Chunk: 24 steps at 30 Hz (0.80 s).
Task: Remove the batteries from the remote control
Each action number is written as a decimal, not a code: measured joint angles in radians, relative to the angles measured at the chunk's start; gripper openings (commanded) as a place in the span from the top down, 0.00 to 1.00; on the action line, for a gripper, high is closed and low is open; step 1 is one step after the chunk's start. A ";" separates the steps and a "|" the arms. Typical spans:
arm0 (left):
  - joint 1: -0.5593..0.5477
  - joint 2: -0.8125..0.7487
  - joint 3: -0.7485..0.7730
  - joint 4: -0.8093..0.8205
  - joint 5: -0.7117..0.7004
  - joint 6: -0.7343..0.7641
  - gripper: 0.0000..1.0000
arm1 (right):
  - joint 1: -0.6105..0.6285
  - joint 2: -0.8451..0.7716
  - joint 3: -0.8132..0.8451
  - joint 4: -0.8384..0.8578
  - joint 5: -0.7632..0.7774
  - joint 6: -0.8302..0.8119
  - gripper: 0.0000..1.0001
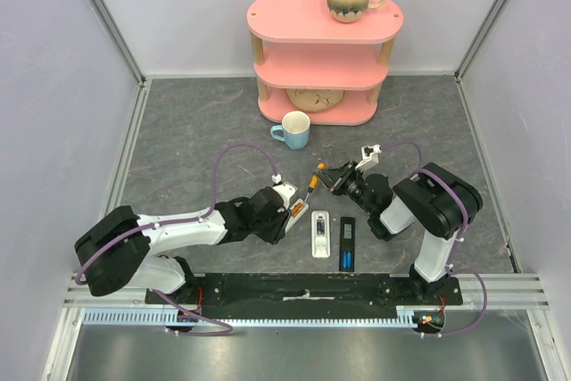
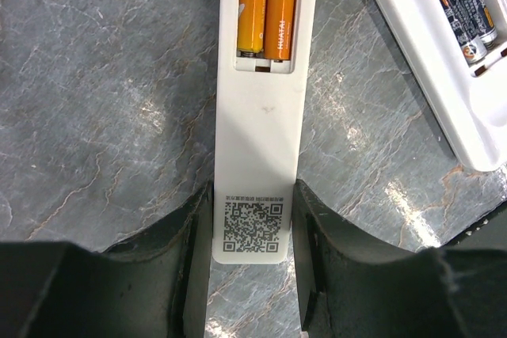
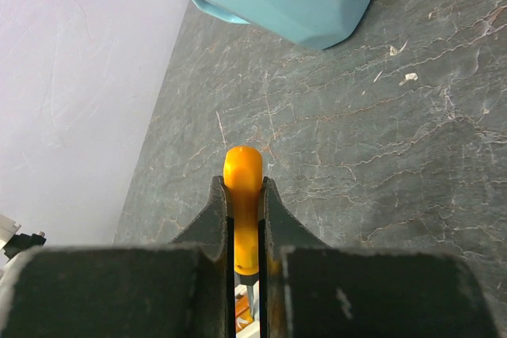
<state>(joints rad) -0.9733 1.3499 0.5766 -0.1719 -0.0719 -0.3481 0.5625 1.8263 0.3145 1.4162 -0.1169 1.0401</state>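
At centre of the overhead view, a white remote [image 1: 293,211] is gripped by the left gripper [image 1: 285,204], with the right gripper [image 1: 333,177] closed on an orange-handled screwdriver [image 1: 315,178] just above it. In the left wrist view, the remote's lower end is pinched between the fingers [image 2: 186,275]; two orange batteries [image 2: 268,5] lie in its open bay, top centre. In the right wrist view, the handle is clamped at lower centre. The tip is best eased under one cell's end and levered gently.
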 measured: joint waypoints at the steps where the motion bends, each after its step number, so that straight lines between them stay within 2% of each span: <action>1: 0.000 -0.001 0.000 -0.004 0.001 0.000 0.98 | 0.002 -0.001 0.000 -0.001 0.001 0.000 1.00; 24: -0.004 0.006 0.020 -0.051 0.006 0.000 0.98 | 0.026 -0.106 -0.022 -0.060 0.005 0.008 1.00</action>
<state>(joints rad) -0.9775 1.3560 0.5964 -0.2234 -0.0662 -0.3481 0.5884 1.7199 0.2928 1.3560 -0.1123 1.0485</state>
